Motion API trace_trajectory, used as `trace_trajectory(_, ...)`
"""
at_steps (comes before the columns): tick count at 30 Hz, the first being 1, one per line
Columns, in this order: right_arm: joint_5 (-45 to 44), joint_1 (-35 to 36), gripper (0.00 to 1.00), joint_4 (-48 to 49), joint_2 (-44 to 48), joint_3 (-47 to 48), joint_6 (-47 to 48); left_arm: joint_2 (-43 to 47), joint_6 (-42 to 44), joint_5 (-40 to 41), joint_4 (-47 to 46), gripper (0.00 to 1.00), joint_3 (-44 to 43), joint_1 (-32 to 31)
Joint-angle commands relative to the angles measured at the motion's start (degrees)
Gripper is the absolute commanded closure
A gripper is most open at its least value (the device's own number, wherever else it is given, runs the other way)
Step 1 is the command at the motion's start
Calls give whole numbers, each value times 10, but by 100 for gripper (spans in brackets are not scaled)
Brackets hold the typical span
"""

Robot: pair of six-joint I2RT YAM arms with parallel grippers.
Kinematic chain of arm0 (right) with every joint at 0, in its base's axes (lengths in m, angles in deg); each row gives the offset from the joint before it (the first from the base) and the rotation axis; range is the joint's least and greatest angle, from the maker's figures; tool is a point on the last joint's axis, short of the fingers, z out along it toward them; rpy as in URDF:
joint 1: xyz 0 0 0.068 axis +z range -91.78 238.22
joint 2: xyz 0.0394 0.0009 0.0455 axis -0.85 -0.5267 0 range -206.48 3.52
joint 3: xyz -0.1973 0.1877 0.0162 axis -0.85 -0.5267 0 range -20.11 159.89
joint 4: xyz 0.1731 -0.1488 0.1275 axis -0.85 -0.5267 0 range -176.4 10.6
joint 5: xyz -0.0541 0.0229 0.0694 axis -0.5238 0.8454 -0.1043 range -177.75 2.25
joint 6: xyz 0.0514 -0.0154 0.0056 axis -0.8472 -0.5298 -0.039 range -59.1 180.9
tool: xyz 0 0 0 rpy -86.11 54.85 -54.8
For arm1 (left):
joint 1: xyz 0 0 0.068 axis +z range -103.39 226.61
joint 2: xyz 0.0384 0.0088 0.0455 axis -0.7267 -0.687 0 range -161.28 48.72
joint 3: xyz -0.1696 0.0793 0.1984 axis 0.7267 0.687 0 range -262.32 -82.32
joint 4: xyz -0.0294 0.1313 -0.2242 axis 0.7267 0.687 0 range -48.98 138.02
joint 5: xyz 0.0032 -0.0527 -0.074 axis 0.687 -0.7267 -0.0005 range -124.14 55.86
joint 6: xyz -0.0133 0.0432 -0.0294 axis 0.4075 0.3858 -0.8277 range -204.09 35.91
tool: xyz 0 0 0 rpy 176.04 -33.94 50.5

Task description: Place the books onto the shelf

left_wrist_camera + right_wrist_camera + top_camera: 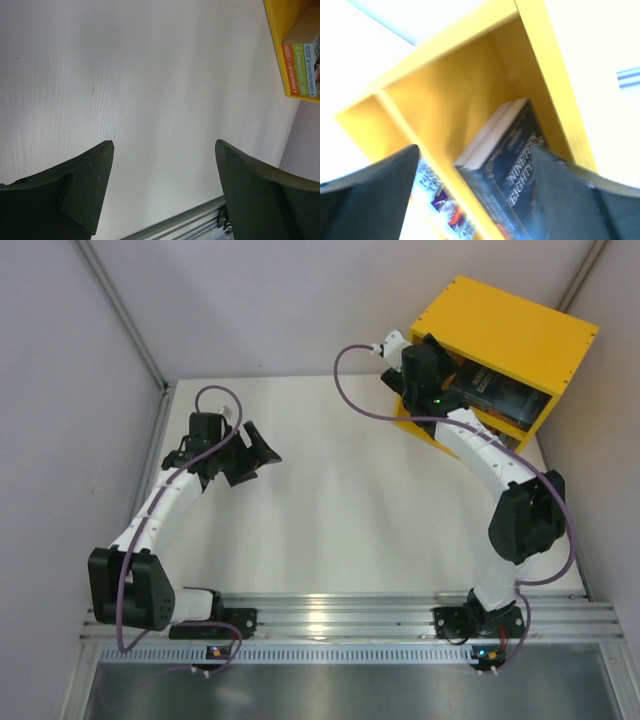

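Dark Nineteen Eighty-Four book (520,167) in one compartment of yellow shelf (510,325); orange spine (288,70) and green spine (299,67) in the other. Right gripper (475,150) at shelf mouth, jaws wide. Left gripper (164,144) spread above white table (150,75)

Blurred, tilted close view into a yellow shelf (470,85); a divider (395,112) splits it into two compartments. One holds a dark book (520,175) lettered "Nineteen Eighty", pale page edges showing; the other holds colourful books (442,202). The gripper (475,149) frames the foreground, its dark fingers (365,200) spread wide, holding nothing.
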Motion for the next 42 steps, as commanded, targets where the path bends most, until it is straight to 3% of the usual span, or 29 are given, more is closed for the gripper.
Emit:
trace_trajectory(1,-7,38,4,-50,49,46,-90,38,50,-20,-8,12,-39,2)
trace_trajectory(3,52,41,0,-146,65,75,-220,47,57,-49,-30,10,-43,2)
trace_trajectory(5,91,42,0,-166,106,43,-293,62,49,-79,-46,8,-43,1)
trace_trajectory(6,110,45,0,-165,125,21,-352,66,48,-80,-49,2,-50,-1)
trace_trajectory(9,199,51,0,-170,201,-48,-474,88,68,-78,-40,2,-65,-26)
trace_trajectory(13,306,51,0,-180,292,-113,-602,119,108,-59,-54,2,-69,-80)
trace_trajectory(18,337,51,0,-180,416,-225,-719,172,120,-48,-80,1,-55,-157)
trace_trajectory(28,350,51,0,-204,594,-377,-744,282,98,-96,-145,1,71,-183)
trace_trajectory(32,348,51,0,-210,644,-429,-738,329,85,-67,-161,2,136,-183)
trace_trajectory(42,322,52,0,-210,684,-435,-749,327,66,-114,-175,1,156,-184)
